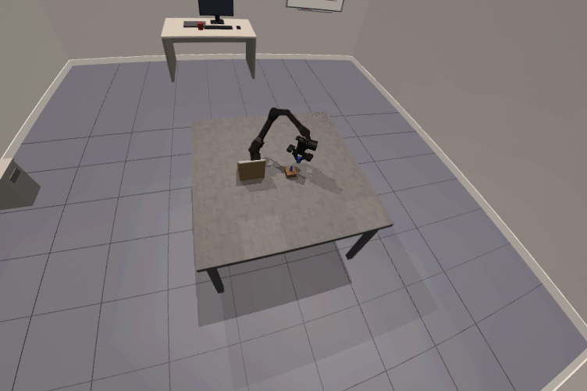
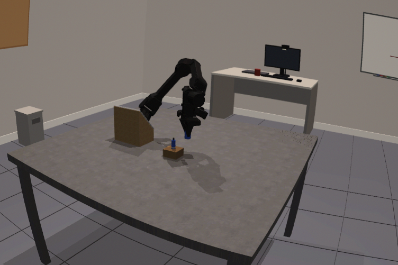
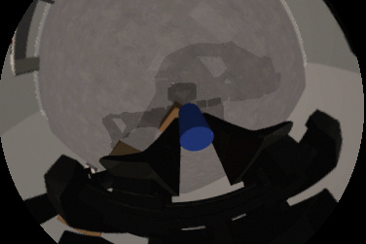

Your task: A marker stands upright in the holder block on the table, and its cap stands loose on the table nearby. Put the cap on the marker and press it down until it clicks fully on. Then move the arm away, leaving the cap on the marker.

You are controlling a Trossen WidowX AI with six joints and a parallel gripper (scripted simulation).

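The blue marker (image 1: 290,168) (image 2: 173,144) stands upright, dark tip up, in the small brown holder block (image 1: 290,174) (image 2: 172,153) on the table (image 1: 265,230) (image 2: 135,184). In the wrist view part of the holder block (image 3: 169,117) shows behind the cap; the marker is hidden there. My gripper (image 1: 299,157) (image 2: 187,131) (image 3: 191,118) is shut on the blue cap (image 1: 298,159) (image 2: 187,135) (image 3: 196,138). The cap hangs upright above the table, higher than the block and a little to the right of the marker in the top and exterior views, apart from it.
A brown panel box (image 1: 251,170) (image 2: 126,126) with a slanted side stands left of the holder block, in front of the arm's base. A white desk (image 1: 208,31) (image 2: 263,76) with a monitor stands far behind the table.
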